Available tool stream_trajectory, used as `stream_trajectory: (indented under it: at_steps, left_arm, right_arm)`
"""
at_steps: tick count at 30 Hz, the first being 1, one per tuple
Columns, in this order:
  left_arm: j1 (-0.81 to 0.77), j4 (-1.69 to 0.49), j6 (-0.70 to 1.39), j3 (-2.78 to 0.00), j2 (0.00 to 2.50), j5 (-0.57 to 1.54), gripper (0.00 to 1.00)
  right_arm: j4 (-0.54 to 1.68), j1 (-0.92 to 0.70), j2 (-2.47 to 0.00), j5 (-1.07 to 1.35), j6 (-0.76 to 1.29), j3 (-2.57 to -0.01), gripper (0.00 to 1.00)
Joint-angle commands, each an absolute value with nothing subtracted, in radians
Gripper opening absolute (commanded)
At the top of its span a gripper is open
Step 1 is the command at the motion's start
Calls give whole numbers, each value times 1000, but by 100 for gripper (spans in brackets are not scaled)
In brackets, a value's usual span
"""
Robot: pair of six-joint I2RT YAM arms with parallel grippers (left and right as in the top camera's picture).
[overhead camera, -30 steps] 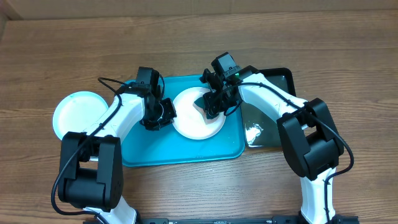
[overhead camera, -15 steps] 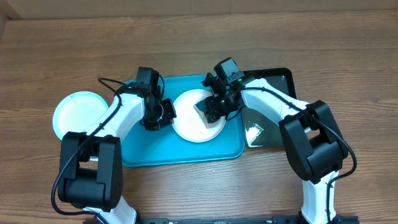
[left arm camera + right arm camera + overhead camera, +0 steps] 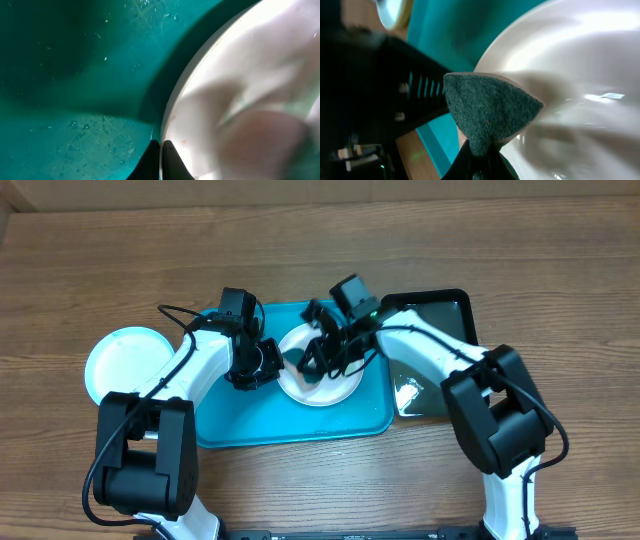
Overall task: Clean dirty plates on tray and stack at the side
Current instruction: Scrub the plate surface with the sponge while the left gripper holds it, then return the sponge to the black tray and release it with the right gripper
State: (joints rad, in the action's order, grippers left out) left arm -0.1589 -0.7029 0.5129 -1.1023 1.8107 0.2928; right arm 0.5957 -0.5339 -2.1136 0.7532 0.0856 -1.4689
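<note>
Right gripper (image 3: 479,159) is pinched narrow on a dark green scouring sponge (image 3: 487,110), whose pad is lifted just above the white plate (image 3: 580,60) near its left rim. Left gripper (image 3: 161,159) is closed to a slit on that same rim, pinning the plate at about the middle of the turquoise tray (image 3: 75,75). A pale blue plate (image 3: 122,360) sits on the table off the tray's left edge.

Risks, as I judge them:
- The sponge is working close to the left fingers, so a wide stroke could knock them.
- A hard sideways scrub could drag the thin rim out of the pinch and let the plate skate on the droplet-wet tray.
- The sponge, held by one end, could fold or twist loose.
</note>
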Motion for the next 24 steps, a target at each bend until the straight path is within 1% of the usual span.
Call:
stream_trajectory:
  at_steps: [1,7,10,15,20,22,24]
  left_arm:
    - [-159,-703,474,-1115,1805,304,4]
    - [-159,-702,471,-1115,1805,303,4]
    - [-159,-702,471,-1115,1805,299,4]
    - [-159,-701,472,-1115,1805,278,5]
    - [-159,-691,474,-1115,1805,279,5]
    - [-159,-688,475,-1115,1805,278,5]
    - [-159,-686,475,-1115,1805,278,5]
  right_arm:
    - [616,-457,-2039,788,97,-1512,4]
    - [750,-335,-1936,753,43,-1512,4]
    - [849,-261,-1906,639,23,-1512,4]
    - [989,-181,-1909,323,14,-1489,4]
    - [1008,-176,-1909,70,15,-1419,4]
    - [987,-176,-1909,15,26,-1390,4]
    - [962,-176,-1909,13,26,-1371,4]
